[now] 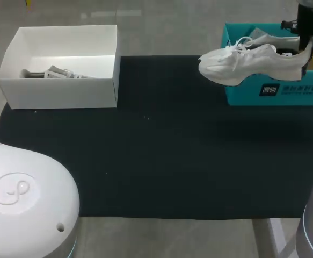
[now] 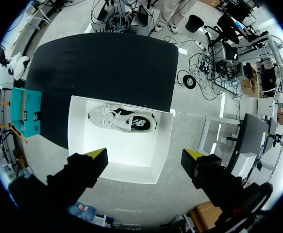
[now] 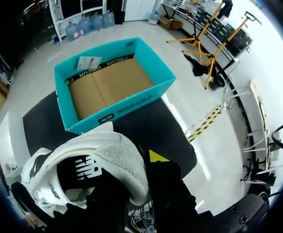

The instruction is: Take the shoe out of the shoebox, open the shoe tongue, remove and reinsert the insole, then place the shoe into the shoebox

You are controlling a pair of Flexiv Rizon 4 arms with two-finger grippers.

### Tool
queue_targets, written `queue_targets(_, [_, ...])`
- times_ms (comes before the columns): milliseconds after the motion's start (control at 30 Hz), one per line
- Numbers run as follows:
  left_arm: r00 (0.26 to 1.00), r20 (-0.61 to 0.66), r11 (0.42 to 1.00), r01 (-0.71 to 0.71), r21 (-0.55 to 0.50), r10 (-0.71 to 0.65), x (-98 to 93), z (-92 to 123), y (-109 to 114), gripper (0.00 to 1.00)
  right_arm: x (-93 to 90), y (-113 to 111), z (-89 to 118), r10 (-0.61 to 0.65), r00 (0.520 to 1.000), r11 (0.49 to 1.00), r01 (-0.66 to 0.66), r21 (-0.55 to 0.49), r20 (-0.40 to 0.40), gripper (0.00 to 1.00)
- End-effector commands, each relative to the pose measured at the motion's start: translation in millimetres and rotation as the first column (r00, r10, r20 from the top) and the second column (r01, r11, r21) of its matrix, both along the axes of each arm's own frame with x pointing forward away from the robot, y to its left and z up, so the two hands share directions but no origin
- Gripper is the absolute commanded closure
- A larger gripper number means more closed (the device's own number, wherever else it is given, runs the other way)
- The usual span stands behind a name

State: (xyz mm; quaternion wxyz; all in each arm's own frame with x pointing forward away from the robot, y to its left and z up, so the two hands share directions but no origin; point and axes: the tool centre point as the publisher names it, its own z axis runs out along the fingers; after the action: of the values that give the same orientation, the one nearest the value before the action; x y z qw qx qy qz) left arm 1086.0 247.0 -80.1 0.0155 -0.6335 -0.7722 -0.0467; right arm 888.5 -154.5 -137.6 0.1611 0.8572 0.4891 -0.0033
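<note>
The white mesh sneaker (image 1: 242,63) hangs over the teal cardboard shoebox (image 1: 274,92) at the tabletop's (image 1: 161,161) far right corner. Its heel is clamped in the right fingers (image 3: 157,156) and its toe points toward the far left corner. The left fingers (image 2: 95,157) stand apart, well away.

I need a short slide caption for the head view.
Right gripper holds a white shoe by its heel near the teal shoebox; another shoe lies in the white box.
</note>
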Motion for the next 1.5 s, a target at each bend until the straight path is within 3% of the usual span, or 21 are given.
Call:
queue_targets(33, [1.000, 0.000, 1.000, 0.001, 0.002, -0.001, -0.2, 0.0, 0.1, 0.00, -22.5, 5.6, 8.1, 0.002, 1.000, 1.000, -0.002, 0.016, 0.005, 1.00])
queue_targets(333, [1.000, 0.000, 1.000, 0.001, 0.002, -0.001, -0.2, 0.0, 0.1, 0.00, -52.3, 40.8, 2.4, 0.022, 1.000, 0.999, -0.021, 0.026, -0.017, 1.00])
queue_targets(500, [1.000, 0.000, 1.000, 0.001, 0.002, -0.001, -0.2, 0.0, 0.1, 0.00, -68.3, 57.6, -0.8, 0.027, 0.998, 0.995, -0.022, 0.101, -0.051, 1.00])
queue_targets(767, [1.000, 0.000, 1.000, 0.001, 0.002, -0.001, -0.2, 0.0, 0.1, 0.00, -91.1, 82.0, -0.1, 0.034, 0.996, 0.995, -0.026, 0.092, -0.078, 1.00])
queue_targets(1333, [1.000, 0.000, 1.000, 0.001, 0.002, -0.001, -0.2, 0.0, 0.1, 0.00, -111.4, 127.8, -0.3, 0.036, 0.994, 0.999, -0.032, 0.043, -0.104, 1.00])
queue_targets(1500, [1.000, 0.000, 1.000, 0.001, 0.002, -0.001, -0.2, 0.0, 0.1, 0.00, -108.5, 140.8, -4.2, 0.041, 0.993, 0.998, -0.036, 0.047, -0.112, 1.00])
